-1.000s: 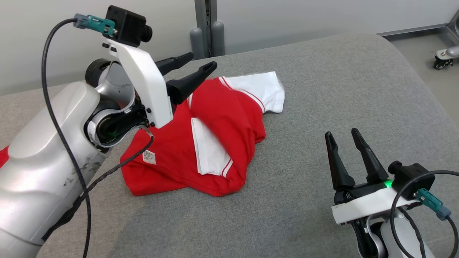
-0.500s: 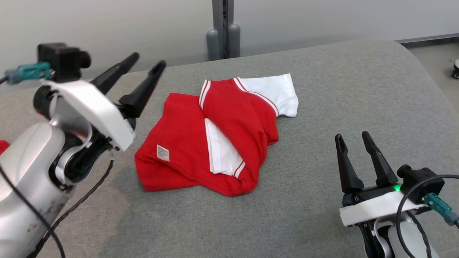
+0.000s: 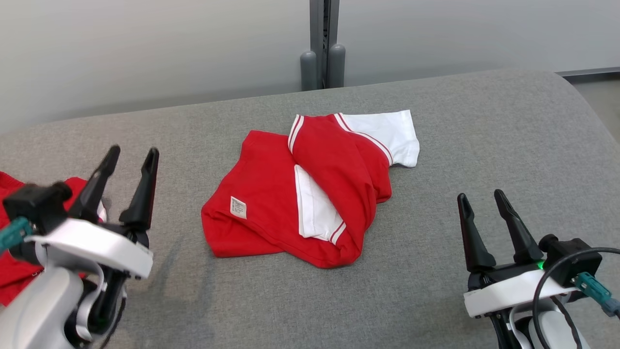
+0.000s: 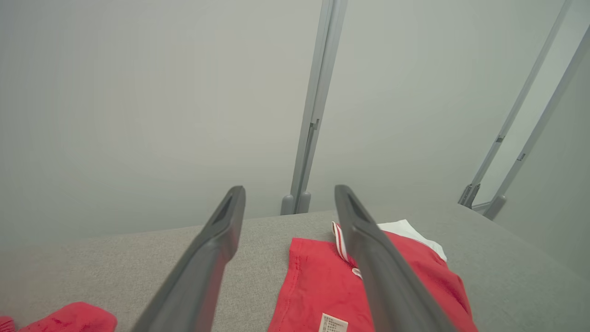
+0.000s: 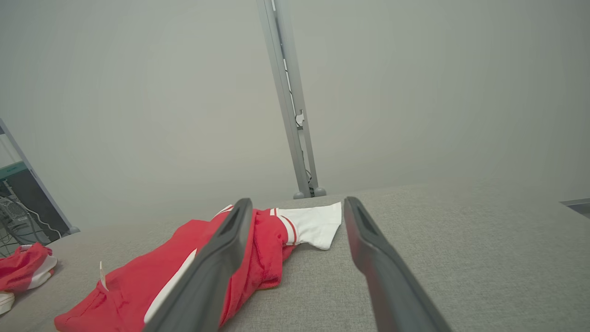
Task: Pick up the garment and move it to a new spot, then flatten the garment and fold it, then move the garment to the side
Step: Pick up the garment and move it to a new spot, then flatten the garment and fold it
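A red garment (image 3: 310,194) with white sleeves and a white label lies crumpled in the middle of the grey padded table (image 3: 484,135). It also lies ahead of the fingers in the left wrist view (image 4: 318,286) and in the right wrist view (image 5: 152,276). My left gripper (image 3: 133,157) stands open at the lower left, clear of the cloth, nothing between its fingers. At the lower right my right gripper (image 3: 482,198) is open too, apart from the garment.
Another red cloth (image 3: 14,271) lies at the table's left edge, partly behind my left arm. A grey post (image 3: 323,43) rises behind the table's far edge against a pale wall. The table's right corner is rounded.
My left arm has drawn back from over the garment to the lower left, leaving the garment lying on the table. The head camera has shifted. My right gripper has stayed put.
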`<state>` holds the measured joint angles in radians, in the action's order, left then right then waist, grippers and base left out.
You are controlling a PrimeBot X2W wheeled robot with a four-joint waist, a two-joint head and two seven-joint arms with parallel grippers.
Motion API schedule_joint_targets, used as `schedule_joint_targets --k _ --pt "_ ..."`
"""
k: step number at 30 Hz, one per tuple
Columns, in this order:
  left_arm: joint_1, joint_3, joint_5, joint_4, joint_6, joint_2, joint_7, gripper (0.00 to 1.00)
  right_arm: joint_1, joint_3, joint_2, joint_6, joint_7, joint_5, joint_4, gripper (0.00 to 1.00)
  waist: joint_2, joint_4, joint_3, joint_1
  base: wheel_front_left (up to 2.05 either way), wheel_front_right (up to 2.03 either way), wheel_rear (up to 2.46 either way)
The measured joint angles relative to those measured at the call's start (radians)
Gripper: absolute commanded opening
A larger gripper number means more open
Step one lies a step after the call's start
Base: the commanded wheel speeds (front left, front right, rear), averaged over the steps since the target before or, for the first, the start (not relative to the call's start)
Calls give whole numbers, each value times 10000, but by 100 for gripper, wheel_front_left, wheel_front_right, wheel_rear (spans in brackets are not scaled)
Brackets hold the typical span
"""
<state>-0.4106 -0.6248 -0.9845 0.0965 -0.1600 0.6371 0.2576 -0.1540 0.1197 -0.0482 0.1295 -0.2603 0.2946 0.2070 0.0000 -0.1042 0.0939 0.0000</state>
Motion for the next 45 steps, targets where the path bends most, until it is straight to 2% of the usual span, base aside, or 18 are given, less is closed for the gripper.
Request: schedule_joint_targets --k 3,5,12,15,21,31,45 --pt "543 318 236 -23 -121 -209 29 100 48 -61 -46 0 0 -8 -48 100 0 50 -48 0 0 0 0" --pt "974 934 790 -176 -268 -545 42 100 180 -157 -102 0 0 -10 -104 100 0 131 -82 0 0 0 0" --pt "2920 2932 2708 -533 -378 -2203 65 100 549 -180 -94 0 0 -35 -270 100 0 203 -254 0 0 0 0" --pt "3520 3634 3252 -708 12 -2903 65 100 653 -186 -92 0 0 -23 -301 100 0 203 -292 0 0 0 0" --pt "4070 4516 4263 -640 765 -3737 65 100 821 -213 -115 0 0 -19 -387 100 0 274 -356 0 0 0 0" --pt "4139 5183 5053 -90 1605 -4656 67 100 827 -184 -215 0 0 -10 -410 100 0 446 -473 0 0 0 0" --pt "4066 5785 5553 257 2207 -5170 67 100 725 -163 -211 0 0 42 -345 100 0 466 -317 0 0 0 0"
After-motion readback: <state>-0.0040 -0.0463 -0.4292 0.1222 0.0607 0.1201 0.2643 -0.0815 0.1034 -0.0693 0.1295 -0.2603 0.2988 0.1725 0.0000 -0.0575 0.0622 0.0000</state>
